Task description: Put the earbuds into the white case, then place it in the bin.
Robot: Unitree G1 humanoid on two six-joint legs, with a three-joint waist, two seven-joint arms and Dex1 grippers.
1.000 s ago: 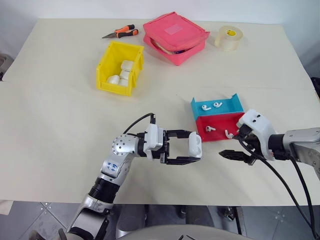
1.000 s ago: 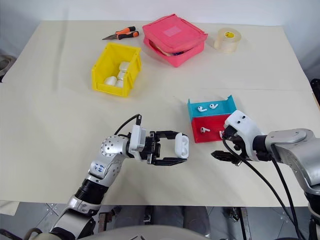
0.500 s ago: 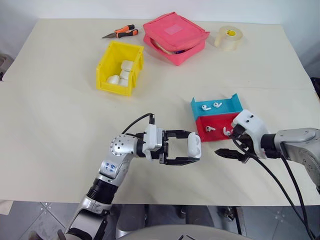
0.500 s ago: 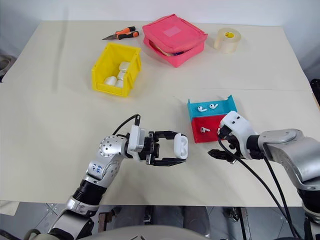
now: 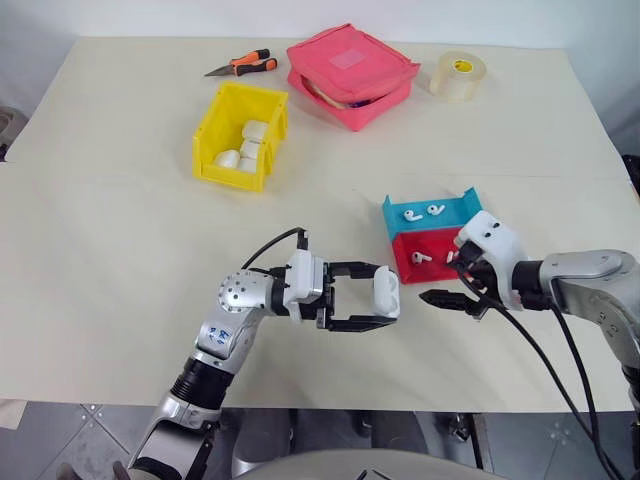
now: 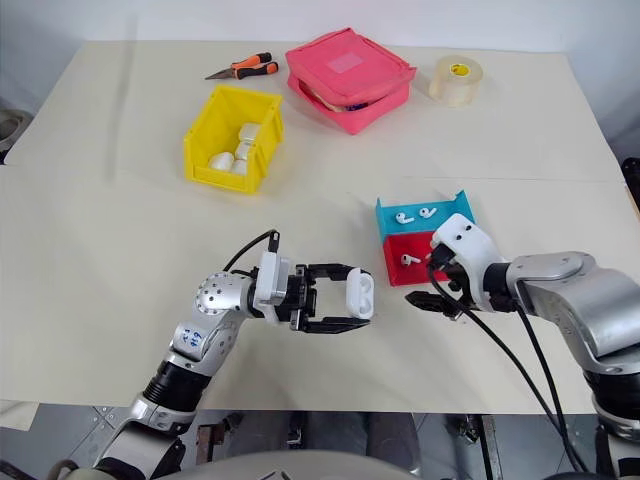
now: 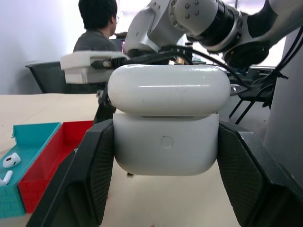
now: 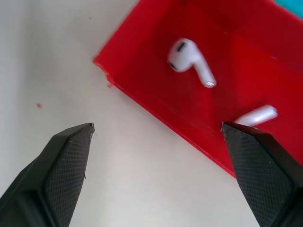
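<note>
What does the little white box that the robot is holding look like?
The white case is a small, glossy, pebble-shaped box of smooth plastic with rounded corners. A thin seam divides its lid from its body, and the body has a tiny round dimple in the middle. The lid looks open. The left end effector holds it above the table, one black finger pressed on each side. It hangs near the red tray, close to the right end effector, which does not touch it.

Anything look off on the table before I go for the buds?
Nothing spilled or damaged. One oddity: the pink pouch at the far edge lies partly unzipped, contents showing. The case sits square in the left gripper, and the earbuds lie loose in their trays.
</note>
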